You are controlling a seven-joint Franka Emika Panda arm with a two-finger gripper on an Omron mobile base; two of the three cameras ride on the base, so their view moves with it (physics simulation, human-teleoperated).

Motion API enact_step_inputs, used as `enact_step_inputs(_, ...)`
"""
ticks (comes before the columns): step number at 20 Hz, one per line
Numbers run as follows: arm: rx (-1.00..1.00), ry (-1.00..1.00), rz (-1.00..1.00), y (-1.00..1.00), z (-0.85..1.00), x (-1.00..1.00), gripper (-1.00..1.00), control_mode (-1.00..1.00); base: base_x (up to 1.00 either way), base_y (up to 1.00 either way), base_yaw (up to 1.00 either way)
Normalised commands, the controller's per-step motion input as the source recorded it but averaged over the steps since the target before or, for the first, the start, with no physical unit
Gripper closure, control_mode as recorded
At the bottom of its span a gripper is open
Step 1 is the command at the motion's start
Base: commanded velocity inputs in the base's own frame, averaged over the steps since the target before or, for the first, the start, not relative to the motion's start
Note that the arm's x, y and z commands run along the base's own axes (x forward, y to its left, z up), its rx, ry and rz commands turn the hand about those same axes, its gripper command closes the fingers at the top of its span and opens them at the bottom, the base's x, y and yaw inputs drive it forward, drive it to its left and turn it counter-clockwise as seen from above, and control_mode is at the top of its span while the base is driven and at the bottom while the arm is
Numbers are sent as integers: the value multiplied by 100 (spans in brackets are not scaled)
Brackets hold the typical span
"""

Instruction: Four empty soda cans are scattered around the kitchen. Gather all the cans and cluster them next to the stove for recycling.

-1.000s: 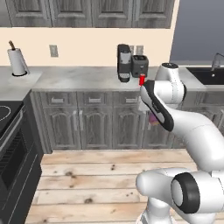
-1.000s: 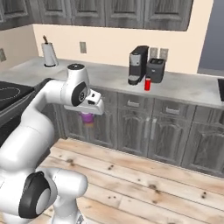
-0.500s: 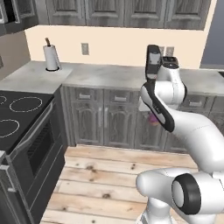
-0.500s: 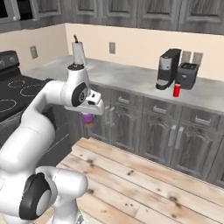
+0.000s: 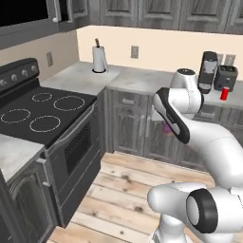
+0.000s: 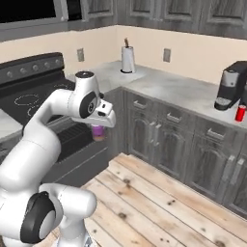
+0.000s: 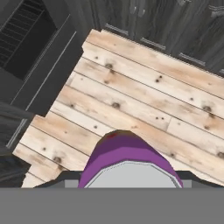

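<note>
My gripper (image 6: 98, 132) is shut on a purple soda can (image 6: 98, 131), held upright in mid-air in front of the lower cabinets. In the hand view the can (image 7: 127, 157) has its silvery top toward the camera, and the plank floor lies far below it. In the left base view a sliver of the can (image 5: 167, 127) peeks out behind my arm. The black stove (image 5: 42, 107) with white ring marks stands to the left, and in the right base view the stove (image 6: 34, 99) lies behind my arm. A red soda can (image 5: 224, 93) stands on the counter by the coffee machine, far right (image 6: 240, 114).
A paper towel roll (image 5: 99, 59) stands in the counter corner beside the stove. A coffee machine (image 5: 207, 71) and a toaster (image 5: 226, 77) sit at the right on the marble counter (image 6: 164, 87). Grey cabinets run below, with open plank floor (image 6: 159, 193) in front.
Both base views have swung left, so the stove has come into view and the coffee machine has slid right. The purple can stays in my gripper.
</note>
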Motion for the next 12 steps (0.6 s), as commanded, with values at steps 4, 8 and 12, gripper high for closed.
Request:
enact_step_inputs(4, 0, 0, 0, 0, 0, 0, 100, 100, 0, 22, 44)
enact_step_inputs(8, 0, 0, 0, 0, 0, 0, 100, 100, 2, 12, 45)
enact_step_inputs(12, 0, 0, 0, 0, 0, 0, 100, 100, 8, 2, 46)
